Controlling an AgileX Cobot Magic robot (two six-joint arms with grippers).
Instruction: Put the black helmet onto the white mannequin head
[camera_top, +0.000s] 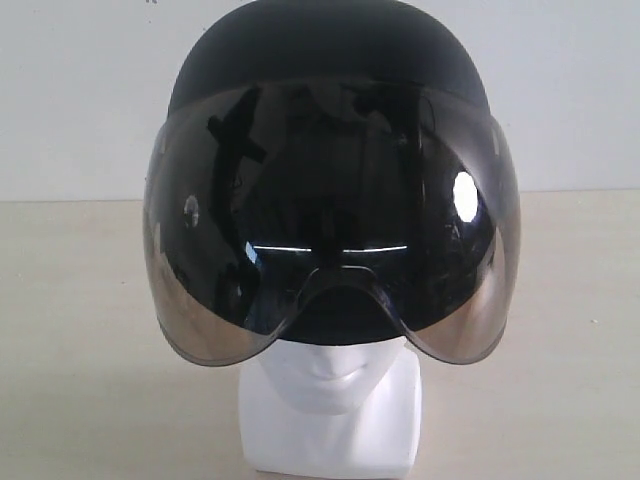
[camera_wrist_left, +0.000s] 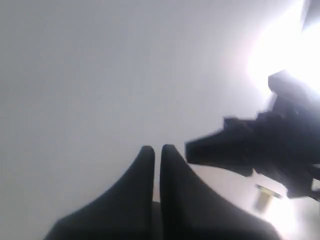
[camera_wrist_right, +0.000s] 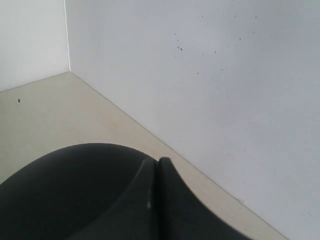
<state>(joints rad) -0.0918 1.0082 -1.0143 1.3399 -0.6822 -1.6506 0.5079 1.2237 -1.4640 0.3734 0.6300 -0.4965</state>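
Observation:
The black helmet (camera_top: 330, 60) sits on the white mannequin head (camera_top: 335, 375), its smoky visor (camera_top: 330, 240) down over the face so only mouth, chin and neck base show. Neither gripper appears in the exterior view. In the left wrist view my left gripper (camera_wrist_left: 156, 148) is shut with nothing between its fingers, facing a bare white surface. My right gripper (camera_wrist_right: 157, 161) is also shut and holds nothing. A rounded matte black surface, apparently the helmet's shell (camera_wrist_right: 70, 190), lies right beside its fingers; I cannot tell whether they touch.
The head stands on a beige table (camera_top: 80, 330) in front of a white wall (camera_top: 80, 90). The right wrist view shows the table meeting a white wall corner (camera_wrist_right: 67, 70). A dark piece of robot arm (camera_wrist_left: 270, 145) crosses the left wrist view under a bright glare.

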